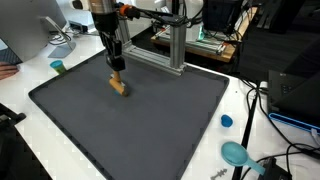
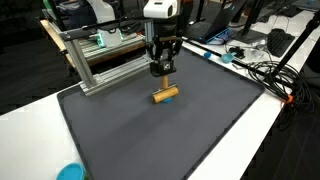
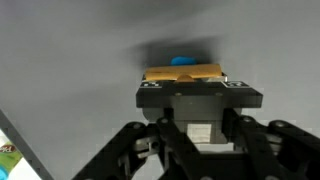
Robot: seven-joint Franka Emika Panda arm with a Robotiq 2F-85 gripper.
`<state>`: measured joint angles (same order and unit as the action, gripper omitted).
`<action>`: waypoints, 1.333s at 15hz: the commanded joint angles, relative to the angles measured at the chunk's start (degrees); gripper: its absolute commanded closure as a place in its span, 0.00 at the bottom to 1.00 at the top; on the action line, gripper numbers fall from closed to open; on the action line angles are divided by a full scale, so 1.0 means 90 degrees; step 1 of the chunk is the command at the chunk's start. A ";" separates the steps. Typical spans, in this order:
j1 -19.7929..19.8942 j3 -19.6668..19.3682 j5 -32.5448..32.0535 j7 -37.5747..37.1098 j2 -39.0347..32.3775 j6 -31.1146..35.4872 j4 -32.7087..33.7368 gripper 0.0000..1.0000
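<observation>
The black two-fingered gripper stands upright over the dark grey rubbery mat, its jaws drawn partway in and clamped on the short wooden roller with a handle. In the wrist view the roller sits crosswise right at the fingertips, low over the mat's middle, near the aluminium frame; whether it touches the mat cannot be told

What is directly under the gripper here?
A small wooden roller with a handle shows under the gripper, over the dark grey mat. The gripper covers part of its top, and they touch.
</observation>
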<state>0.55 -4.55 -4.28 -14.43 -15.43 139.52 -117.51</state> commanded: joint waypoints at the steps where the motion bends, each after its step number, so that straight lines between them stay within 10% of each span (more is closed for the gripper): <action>1: 0.0045 -0.0019 -0.0092 0.0396 -0.0066 -0.0530 -0.0169 0.78; 20: 0.0014 0.0097 -0.0025 0.0616 -0.0144 -0.1212 -0.0016 0.78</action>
<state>0.10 -4.27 -6.10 -9.44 -15.02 128.51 -116.79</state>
